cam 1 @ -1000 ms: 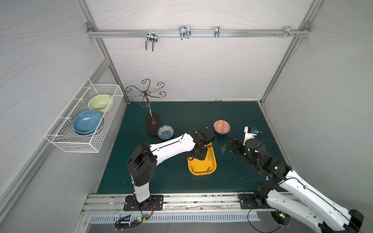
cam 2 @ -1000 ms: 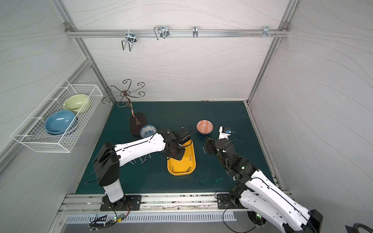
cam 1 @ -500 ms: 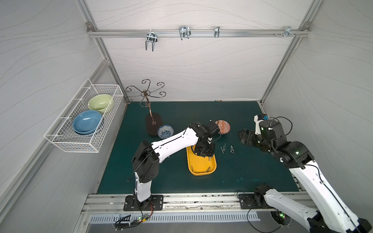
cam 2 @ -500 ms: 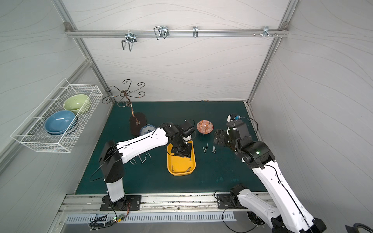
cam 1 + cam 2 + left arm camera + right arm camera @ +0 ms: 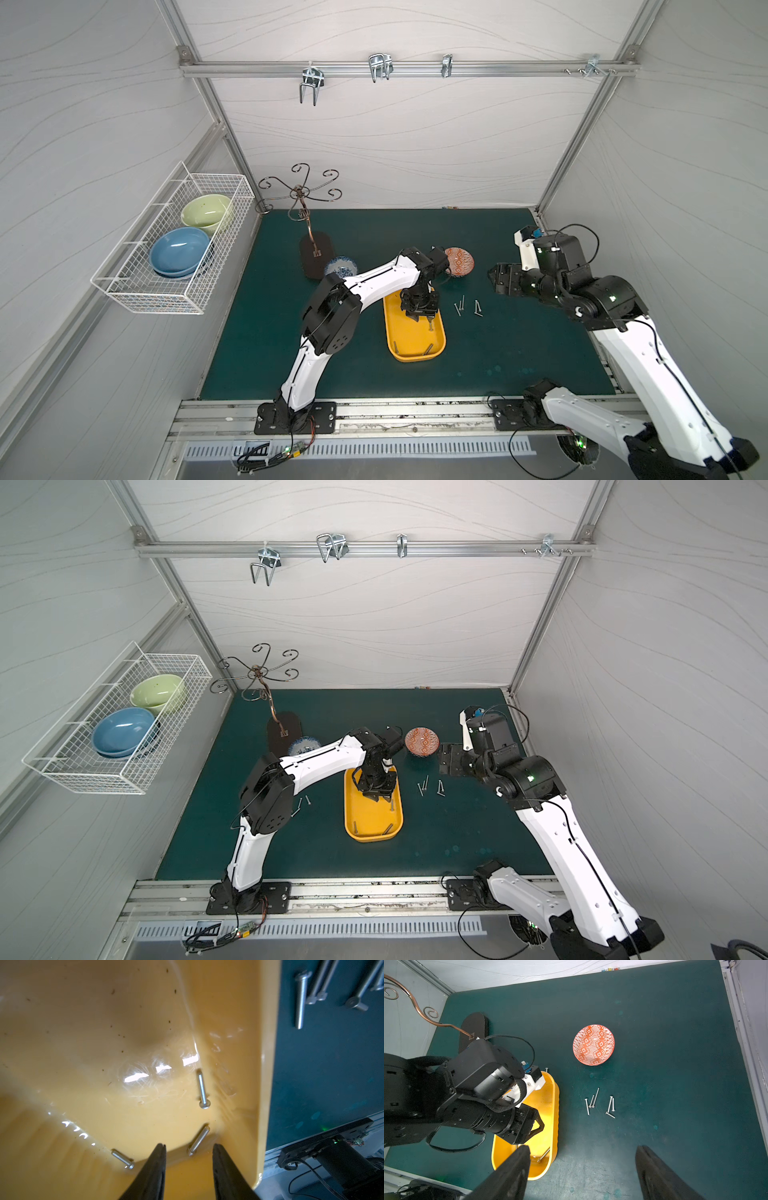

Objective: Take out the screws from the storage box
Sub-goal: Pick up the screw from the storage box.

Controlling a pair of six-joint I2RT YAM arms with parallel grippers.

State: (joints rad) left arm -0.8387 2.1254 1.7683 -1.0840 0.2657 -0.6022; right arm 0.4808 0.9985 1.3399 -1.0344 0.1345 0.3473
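The yellow storage box (image 5: 409, 338) lies mid-mat; the left wrist view looks down into it (image 5: 83, 1043). Three screws lie inside: one by the side wall (image 5: 202, 1089), one near the end wall (image 5: 198, 1140), one further along that wall (image 5: 122, 1159). My left gripper (image 5: 189, 1147) hangs open just above the floor of the box (image 5: 370, 816) with nothing between its fingers. Several screws (image 5: 467, 306) lie on the mat right of the box. My right gripper (image 5: 583, 1149) is open wide and empty, raised to the right of them (image 5: 492, 279).
A red patterned bowl (image 5: 459, 262) stands behind the loose screws and a blue patterned bowl (image 5: 340, 266) behind my left arm. A copper hook stand (image 5: 316, 253) sits at the back left. More screws (image 5: 301, 804) lie left of the box. A wire basket (image 5: 174, 249) hangs on the left wall.
My right arm has lifted and drawn back to the right, away from the screws on the mat. My left gripper has moved a little to the right and lower within the box.
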